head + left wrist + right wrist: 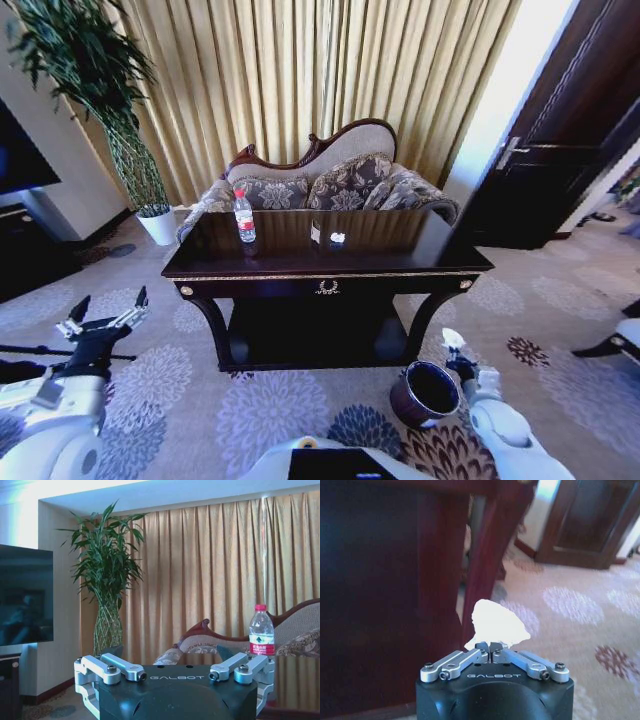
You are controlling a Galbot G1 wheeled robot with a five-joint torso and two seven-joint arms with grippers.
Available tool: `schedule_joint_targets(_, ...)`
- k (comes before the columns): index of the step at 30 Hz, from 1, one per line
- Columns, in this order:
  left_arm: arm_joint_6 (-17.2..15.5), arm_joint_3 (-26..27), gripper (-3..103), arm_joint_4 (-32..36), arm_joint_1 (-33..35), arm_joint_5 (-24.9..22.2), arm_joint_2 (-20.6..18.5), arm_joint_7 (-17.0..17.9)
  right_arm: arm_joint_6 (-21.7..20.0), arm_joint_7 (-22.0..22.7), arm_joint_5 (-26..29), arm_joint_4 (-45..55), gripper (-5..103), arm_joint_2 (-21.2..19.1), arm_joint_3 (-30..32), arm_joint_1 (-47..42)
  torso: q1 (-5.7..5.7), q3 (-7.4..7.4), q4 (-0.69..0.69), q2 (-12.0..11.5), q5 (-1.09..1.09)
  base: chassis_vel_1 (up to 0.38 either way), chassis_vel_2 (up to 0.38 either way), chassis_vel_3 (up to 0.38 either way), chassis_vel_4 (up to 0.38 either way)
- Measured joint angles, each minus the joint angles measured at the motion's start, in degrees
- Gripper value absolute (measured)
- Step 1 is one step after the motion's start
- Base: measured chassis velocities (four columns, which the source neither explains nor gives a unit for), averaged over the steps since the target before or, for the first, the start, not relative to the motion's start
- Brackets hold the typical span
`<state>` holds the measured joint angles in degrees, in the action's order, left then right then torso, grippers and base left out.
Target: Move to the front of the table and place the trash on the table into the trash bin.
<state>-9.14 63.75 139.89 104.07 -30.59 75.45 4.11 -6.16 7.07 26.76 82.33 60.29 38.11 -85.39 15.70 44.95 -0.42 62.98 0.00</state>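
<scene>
1. A large glossy dark bench (pixel 400 262) with gold trim stands in front of the robot, before a patterned sofa (pixel 330 180) and tan curtains (pixel 300 70).
2. A round dark brown trash bin (pixel 424 393) sits on the floral carpet by the bench's right front leg, far lower than the benchtop, so trash has to be carried down to it.
3. The left gripper (pixel 105 318) is held above benchtop height at the left, well apart from the bench, with its fingers spread and nothing between them; it looks idle.
4. A small clear bottle (pixel 244 217) with a red label stands upright on the left part of the benchtop.
5. The right gripper (pixel 452 342) hovers just beside the bin's rim, fingers pressed together, pinching a white paper scrap (pixel 496 624), seemingly positioned for dropping it in.
6. Another tiny white scrap (pixel 337 238) lies near the middle of the benchtop.
</scene>
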Motion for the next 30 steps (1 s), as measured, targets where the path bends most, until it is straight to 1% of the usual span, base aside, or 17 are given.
schedule_joint_targets(5, 0.0, -0.38, 100, 0.27, 0.06, 0.15, 0.41, 0.0, -1.53, 0.18, 0.24, -5.89, 0, -0.48, -1.2, 2.91, 0.0, 0.0, -0.01, 0.0, -0.02, 0.0, 0.0, 0.0, 0.0)
schedule_joint_targets(7, 0.0, -0.52, 100, 0.37, 0.09, 0.21, 0.49, 0.0, -1.75, 0.22, 0.23, -7.28, 0, -0.58, -1.42, 3.59, 0.0, 0.0, 0.01, 0.0, -0.01, 0.0, 0.0, 0.0, 0.0)
schedule_joint_targets(14, 0.0, -0.54, 100, 0.7, 0.27, 0.25, 0.53, 0.0, -2.07, 0.31, 0.01, -12.3, 0, -0.63, -2.18, 6.02, 0.0, 0.0, -0.01, 0.0, -0.01, 0.0, 0.0, 0.0, 0.0)
schedule_joint_targets(28, 0.05, -0.2, 100, 1.18, 0.68, 0.25, 0.76, 0.0, -2.0, 0.37, -1.27, -13.39, -1, 0.39, -2.96, 6.57, 0.0, 0.0, -0.01, 0.0, -0.02, 0.0, 0.0, 0.0, 0.0)
schedule_joint_targets(30, 0.06, -0.2, 100, 1.42, 0.8, 0.25, 0.78, 0.0, -2.0, 0.37, -1.69, -13.07, 10, 0.55, -3.0, 6.32, 0.0, 0.0, 0.0, 0.0, -0.01, 0.0, 0.0, 0.0, 0.0)
